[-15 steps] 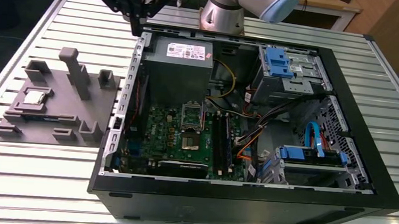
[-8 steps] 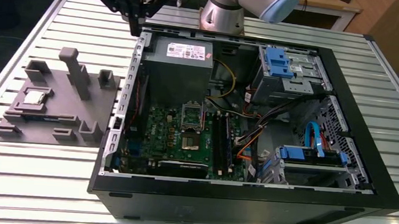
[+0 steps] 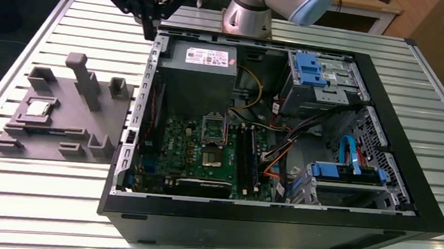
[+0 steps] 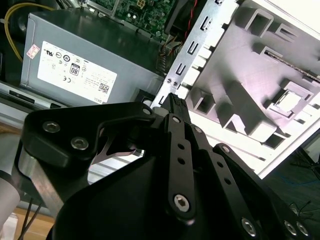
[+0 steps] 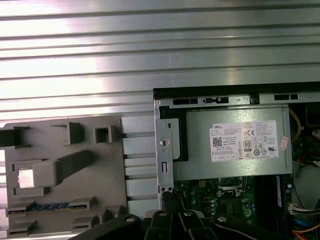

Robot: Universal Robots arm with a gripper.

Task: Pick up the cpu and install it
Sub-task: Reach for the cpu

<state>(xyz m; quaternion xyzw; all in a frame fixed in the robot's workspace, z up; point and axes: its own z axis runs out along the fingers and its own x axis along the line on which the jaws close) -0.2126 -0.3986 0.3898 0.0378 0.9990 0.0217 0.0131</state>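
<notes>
Exterior view: the gripper (image 3: 148, 32) hangs above the far corner of the PC case (image 3: 278, 215), by the case's power supply (image 3: 199, 60). Fingers look pressed together w/ nothing between them. The cpu (image 3: 39, 108) lies outside the case, in a pocket of the grey fixture (image 3: 47, 137) that stands on the counter (image 3: 40, 217) just beside the case's wall on the exterior view's left. From the fingers it lies lower, off to the exterior view's left and nearer the camera, well apart. It's flat, silver top up, approx square, so no real long axis; edges run roughly w/ the fixture's. The socket (image 3: 213, 137) inside the case is well apart from it, so the cpu isn't picked up yet. Second wrist view: gripper (image 4: 174, 100) tapers to one closed tip near the case's perforated rim; cpu (image 4: 286, 101) sits beyond that rim in the fixture (image 4: 250, 65), top glaring bright. First wrist view: gripper (image 5: 167, 197) over the case's corner by the power supply (image 5: 230, 145); cpu (image 5: 26, 178) is a washed-out white square recessed in the fixture (image 5: 100, 190), a strip of counter between fixture and case.
</notes>
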